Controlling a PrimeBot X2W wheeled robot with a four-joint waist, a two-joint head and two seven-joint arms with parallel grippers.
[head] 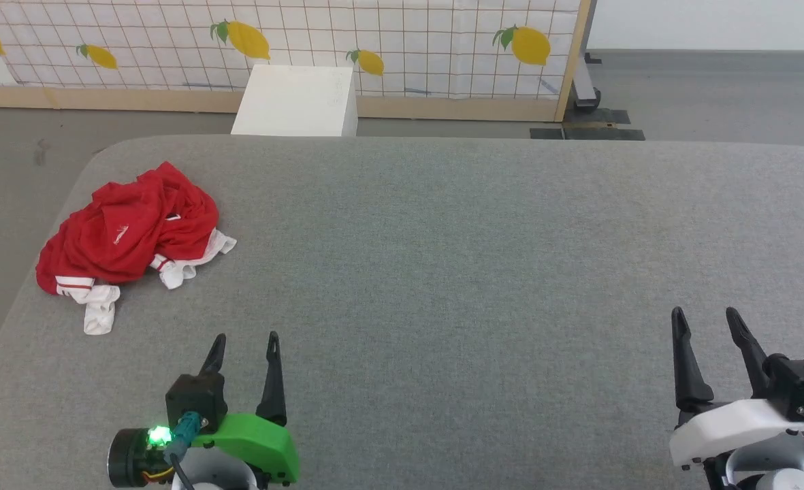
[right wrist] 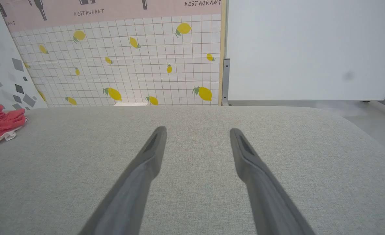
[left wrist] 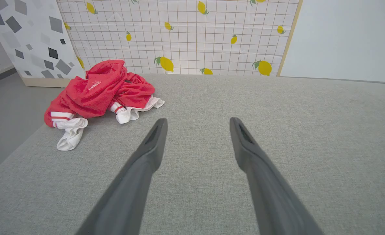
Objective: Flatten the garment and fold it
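Grey fabric-covered surface (head: 442, 238), wide and rounded at the far corners, with a lemon-printed panel (head: 402, 41) and a white box (head: 297, 101) behind it. Near its far left corner, close to the left edge: the garment (head: 129, 231), crumpled into a red heap, with white sleeves and striped trim spilling out on the near side. Left pincer (head: 246, 336) released, fingers apart, grasping nothing, on the near side of the heap and a little to its right, not touching it. Right pincer (head: 704, 312) released too, empty, far over at the right and well apart from the garment. Looks like the very beginning of the flattening step: nothing spread, nothing folded yet. Calls next for a reach of the left pincer forward and to the left, to pinch one layer at a sleeve or hem and not the whole bunch. Then, probably, for the right pincer to come across for a second corner, so as to pull the cloth open toward the middle.
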